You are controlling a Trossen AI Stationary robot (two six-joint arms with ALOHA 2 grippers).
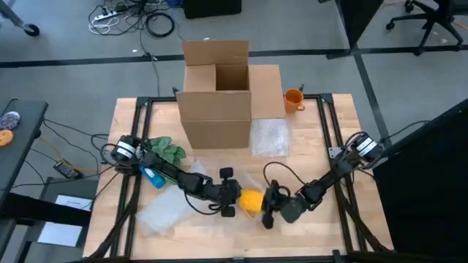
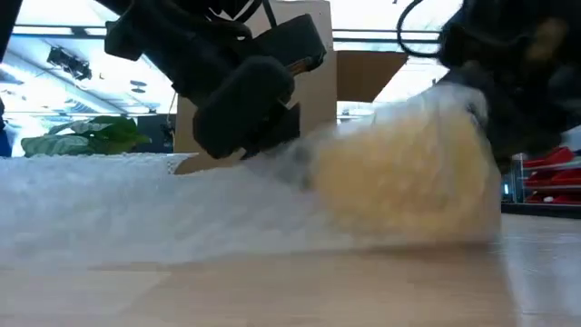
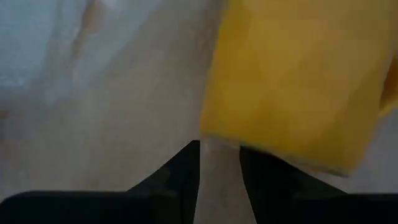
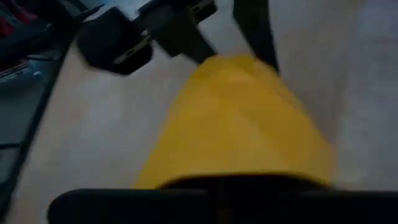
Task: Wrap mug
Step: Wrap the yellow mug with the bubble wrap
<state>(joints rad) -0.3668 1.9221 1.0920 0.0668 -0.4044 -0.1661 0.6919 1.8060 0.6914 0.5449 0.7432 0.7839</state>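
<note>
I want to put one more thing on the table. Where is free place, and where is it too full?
Bare wood lies right of the cardboard box beyond the orange mug, and along the front right edge. Crowded: front centre, where the left gripper and right gripper flank the yellow mug on bubble wrap.

Grey floor [image 1: 66,80]; cables [image 1: 131,18]; office chair [image 1: 428,18]; bright windows [image 2: 54,64].

Between the matt black grippers, the yellow mug [image 1: 251,200] looks faceted; cloudy bubble wrap [image 1: 164,212] lies on pale wooden table [image 1: 322,234].
</note>
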